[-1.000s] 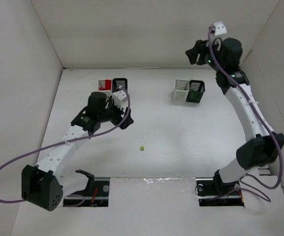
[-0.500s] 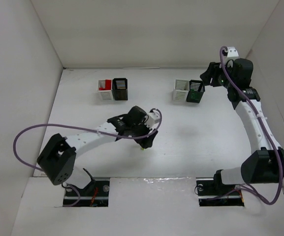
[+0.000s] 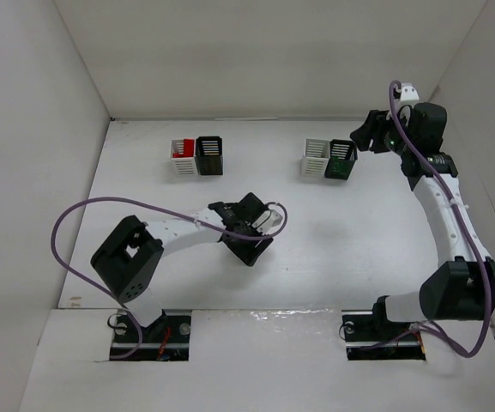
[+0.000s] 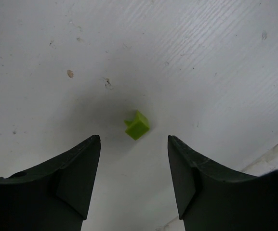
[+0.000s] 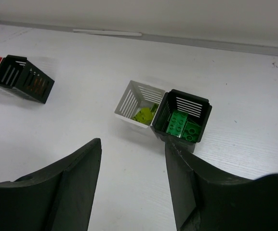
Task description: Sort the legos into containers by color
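Looks like the pick-up step for the one loose yellow-green lego [image 4: 138, 126], lying on the bare table [image 4: 201, 53] near the middle, well apart from every bin. Frames it between the tips of the left gripper [image 4: 134, 138], jaws spread wide, touching nothing and holding nothing (lego sits slightly skewed to the tips, so probably worth squaring up). Calls next for a short drop, a squeeze on the lego's sides, then a carry across to the white bin [image 5: 127, 105] with yellow-green pieces inside, touching the black bin [image 5: 187, 97] of green ones. Holds the right gripper [image 5: 133, 144] parted too, empty, above and near that pair.
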Robot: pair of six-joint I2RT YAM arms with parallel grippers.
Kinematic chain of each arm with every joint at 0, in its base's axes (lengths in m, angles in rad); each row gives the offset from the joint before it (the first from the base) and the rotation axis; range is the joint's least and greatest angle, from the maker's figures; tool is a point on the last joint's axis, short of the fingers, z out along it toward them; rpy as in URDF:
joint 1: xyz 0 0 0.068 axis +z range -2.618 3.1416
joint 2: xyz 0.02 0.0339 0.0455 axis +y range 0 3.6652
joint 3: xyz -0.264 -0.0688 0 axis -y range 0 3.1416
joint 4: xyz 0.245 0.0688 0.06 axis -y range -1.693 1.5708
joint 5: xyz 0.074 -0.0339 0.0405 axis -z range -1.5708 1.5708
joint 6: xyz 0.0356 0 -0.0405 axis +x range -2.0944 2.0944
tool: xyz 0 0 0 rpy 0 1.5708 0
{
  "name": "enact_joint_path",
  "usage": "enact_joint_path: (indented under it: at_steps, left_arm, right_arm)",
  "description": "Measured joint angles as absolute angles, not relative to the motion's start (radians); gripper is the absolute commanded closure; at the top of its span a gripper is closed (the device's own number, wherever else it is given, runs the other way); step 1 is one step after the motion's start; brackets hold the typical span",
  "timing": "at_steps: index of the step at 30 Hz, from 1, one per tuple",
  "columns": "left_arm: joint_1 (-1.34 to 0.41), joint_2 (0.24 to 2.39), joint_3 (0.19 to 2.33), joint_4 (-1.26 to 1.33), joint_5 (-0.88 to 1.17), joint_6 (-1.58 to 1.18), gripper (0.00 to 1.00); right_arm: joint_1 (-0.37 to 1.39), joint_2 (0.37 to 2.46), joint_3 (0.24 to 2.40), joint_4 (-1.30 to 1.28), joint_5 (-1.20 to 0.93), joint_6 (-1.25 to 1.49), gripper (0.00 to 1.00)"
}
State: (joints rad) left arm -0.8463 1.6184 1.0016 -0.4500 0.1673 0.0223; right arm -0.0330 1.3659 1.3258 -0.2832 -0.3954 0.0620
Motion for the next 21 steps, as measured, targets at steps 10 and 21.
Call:
enact_joint_path:
  at_steps: [10,21]
  left_arm:
    - [-0.881,1.682,1.023,-0.465,0.167,0.021,0.48]
    - [-0.881,1.734,1.073,-0.465,0.159,0.021,0.57]
  right_arm:
    - [-0.065,1.415,1.326,-0.288,-0.432,0.068,0.39]
    - [-0.065,1.415,1.326,-0.288,-0.456,0.068,0.39]
